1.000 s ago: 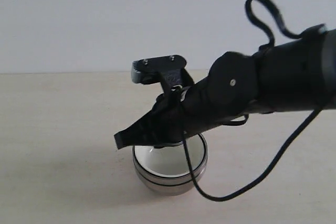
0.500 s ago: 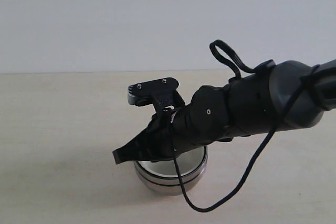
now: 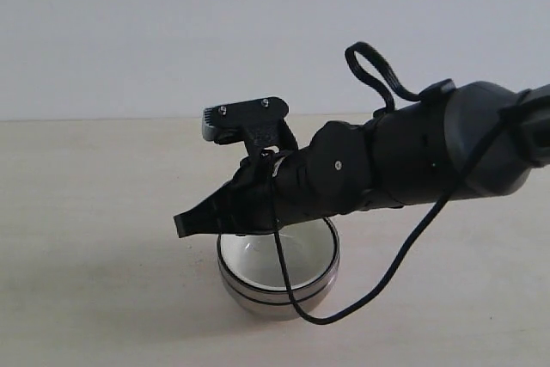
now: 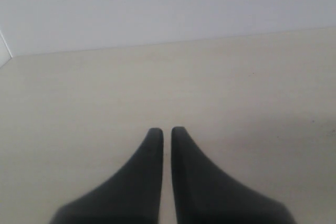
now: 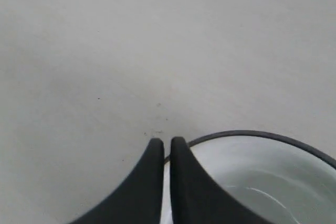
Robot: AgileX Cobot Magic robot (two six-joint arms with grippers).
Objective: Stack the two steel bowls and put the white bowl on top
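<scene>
Low exterior and close right wrist views share the white bowl.

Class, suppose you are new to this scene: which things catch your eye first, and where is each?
The bulky black right arm reaches in from the right, its shut gripper poised just above the bowls' rim. Beneath it, on the pale table, the white bowl sits nested in the stacked steel bowls.

The pale beige table has a plain matte top. The stacked steel bowls stand upright, directly on it.
</scene>
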